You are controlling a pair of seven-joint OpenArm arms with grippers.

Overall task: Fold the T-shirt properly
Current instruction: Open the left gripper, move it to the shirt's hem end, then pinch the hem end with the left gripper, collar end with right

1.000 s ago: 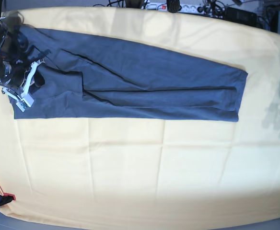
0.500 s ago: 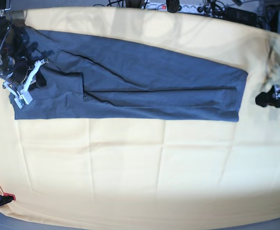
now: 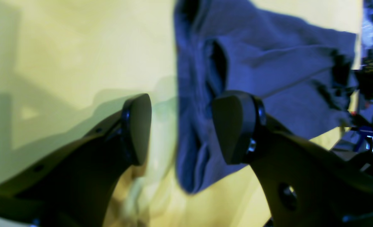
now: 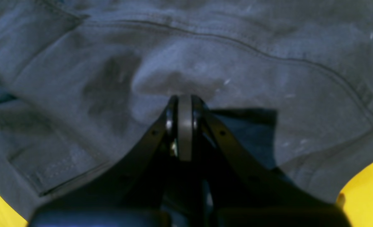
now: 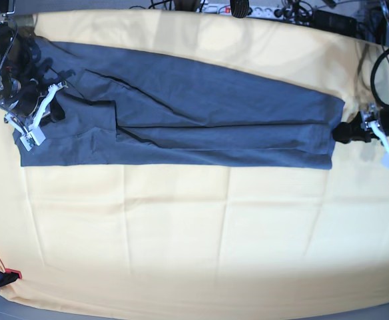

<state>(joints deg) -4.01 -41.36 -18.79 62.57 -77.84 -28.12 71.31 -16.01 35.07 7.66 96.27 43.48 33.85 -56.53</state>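
Slate-blue cotton, soft, creased. Base view: shirt (image 5: 181, 113) lies as a long narrow band across the far half of the yellow cloth (image 5: 181, 233), sides already folded in lengthwise, sleeve flap tucked near the view's left end. Judgement: lengthwise folds done; crosswise fold(s) end to end still left, so roughly halfway. R gripper (image 5: 31, 117) sits on the shirt's left end; L gripper (image 5: 354, 131) at the opposite end, just beside the hem edge. Cloth shows grid-like crease lines, matte

L wrist view: L gripper (image 3: 181, 127) fingers spread wide, nothing between them; dark rounded pads (image 3: 233, 126). Shirt (image 3: 268, 82) hem end lies right under the gap, layered edges stacked, a rumpled tuck near the corner. Cloth (image 3: 63, 56) bare beside it. Blurry, so can't tell if pads touch fabric

R wrist view: R gripper (image 4: 180, 126) fingers pressed together; fabric bunches up just ahead of the tips, but whether a pinch of shirt (image 4: 268, 63) is caught can't tell. Stitched seam curves across, fine lint specks, knit looks thin and limp; yellow cloth (image 4: 369, 189) peeks at the lower corners
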